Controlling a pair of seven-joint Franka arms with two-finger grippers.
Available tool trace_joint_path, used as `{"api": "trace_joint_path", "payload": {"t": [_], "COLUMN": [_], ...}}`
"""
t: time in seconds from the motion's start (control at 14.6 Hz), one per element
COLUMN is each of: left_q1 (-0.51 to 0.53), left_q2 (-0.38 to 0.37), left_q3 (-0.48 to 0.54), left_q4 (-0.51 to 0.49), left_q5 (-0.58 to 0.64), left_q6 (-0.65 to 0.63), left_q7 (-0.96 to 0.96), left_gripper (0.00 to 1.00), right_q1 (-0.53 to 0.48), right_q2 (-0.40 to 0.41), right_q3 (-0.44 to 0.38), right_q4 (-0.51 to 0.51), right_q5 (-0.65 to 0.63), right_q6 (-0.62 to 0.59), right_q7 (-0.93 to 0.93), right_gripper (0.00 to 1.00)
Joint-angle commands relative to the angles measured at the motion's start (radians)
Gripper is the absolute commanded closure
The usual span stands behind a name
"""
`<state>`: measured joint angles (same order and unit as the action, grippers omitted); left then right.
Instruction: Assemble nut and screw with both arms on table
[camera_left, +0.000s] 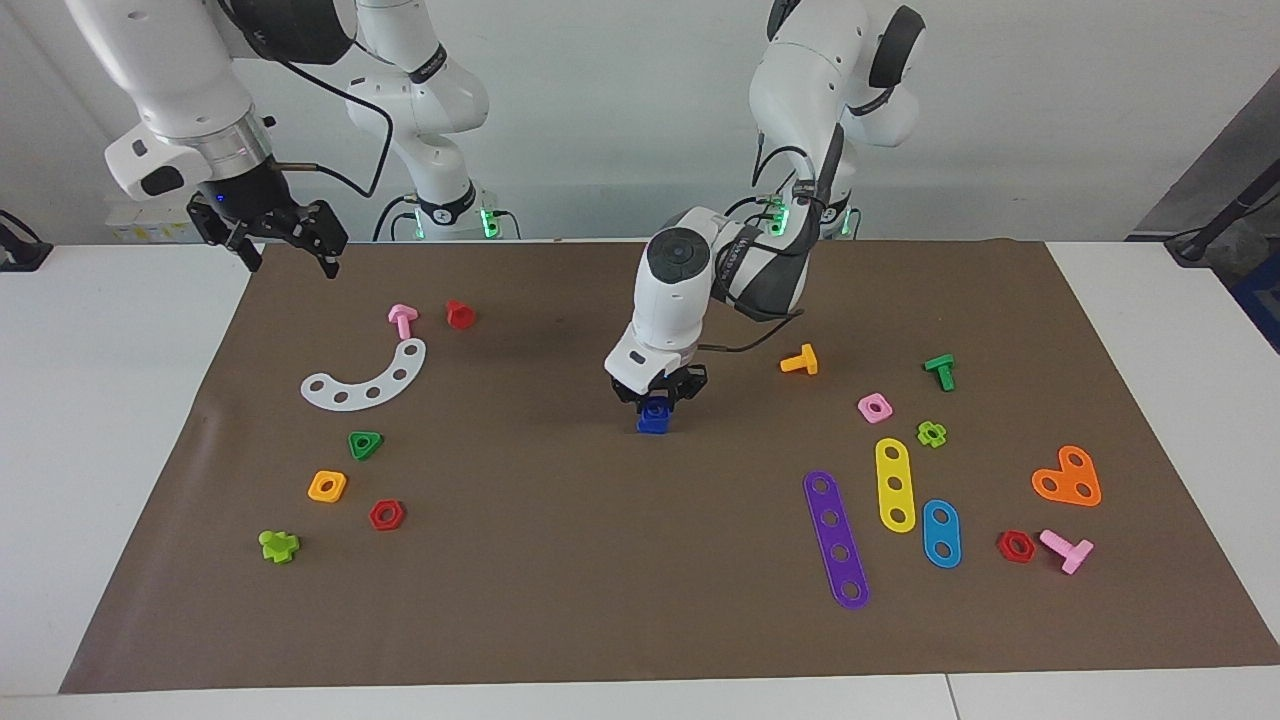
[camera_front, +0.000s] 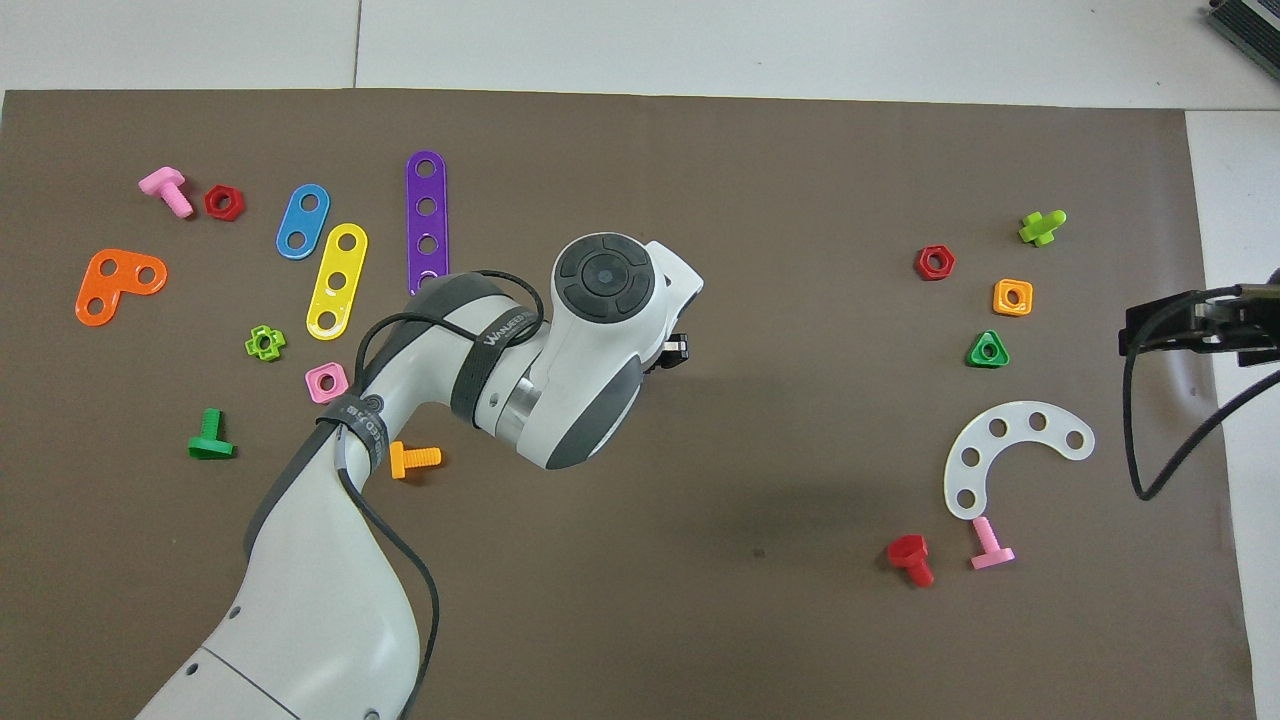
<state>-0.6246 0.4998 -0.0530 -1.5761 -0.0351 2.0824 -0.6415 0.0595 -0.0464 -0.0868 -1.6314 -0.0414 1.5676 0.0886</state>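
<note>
In the facing view my left gripper (camera_left: 656, 403) points down at the middle of the brown mat (camera_left: 560, 580) on the table, shut on the dark-blue nut (camera_left: 656, 409). The nut sits on top of the dark-blue screw (camera_left: 650, 427), which stands on the mat. In the overhead view the left arm's wrist (camera_front: 600, 300) hides both pieces; only a black fingertip (camera_front: 677, 349) shows. My right gripper (camera_left: 290, 243) hangs open and holds nothing, over the mat's edge at the right arm's end, and waits.
Toward the right arm's end lie a white curved strip (camera_left: 368, 378), a pink screw (camera_left: 402, 320), a red screw (camera_left: 459, 314), and green, orange and red nuts. Toward the left arm's end lie an orange screw (camera_left: 800, 361), a pink nut (camera_left: 874, 407) and coloured strips.
</note>
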Motion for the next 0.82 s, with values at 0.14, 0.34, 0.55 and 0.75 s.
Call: {"api": "trace_joint_path", "payload": {"t": [0.14,0.34,0.55,0.75], "left_q1": [-0.006,-0.006,-0.004,-0.006], "left_q2": [0.013,0.026,0.032,0.034], "left_q3": [0.016,0.015,0.015,0.015], "left_q4": [0.025,0.062,0.082,0.077], "left_q5": [0.024,0.018,0.012,0.011], "left_q6": [-0.036,-0.071,-0.084,-0.068], "left_q7": [-0.007,-0.007,-0.01,-0.01], "left_gripper": [1.0,1.0,1.0,1.0], "right_q1": [-0.003,-0.003,-0.003,-0.003], "right_q2": [-0.021,-0.021,-0.021,-0.021], "right_q3": [0.001,0.002,0.001,0.002], "right_q4": [-0.018,-0.018,-0.018,-0.018], "right_q5": [0.026,0.026,0.026,0.026], "right_q6": [-0.006,-0.006,-0.006,-0.006], "right_q7": [0.002,0.002,0.002,0.002], "right_gripper": [0.0,0.0,0.0,0.0]}}
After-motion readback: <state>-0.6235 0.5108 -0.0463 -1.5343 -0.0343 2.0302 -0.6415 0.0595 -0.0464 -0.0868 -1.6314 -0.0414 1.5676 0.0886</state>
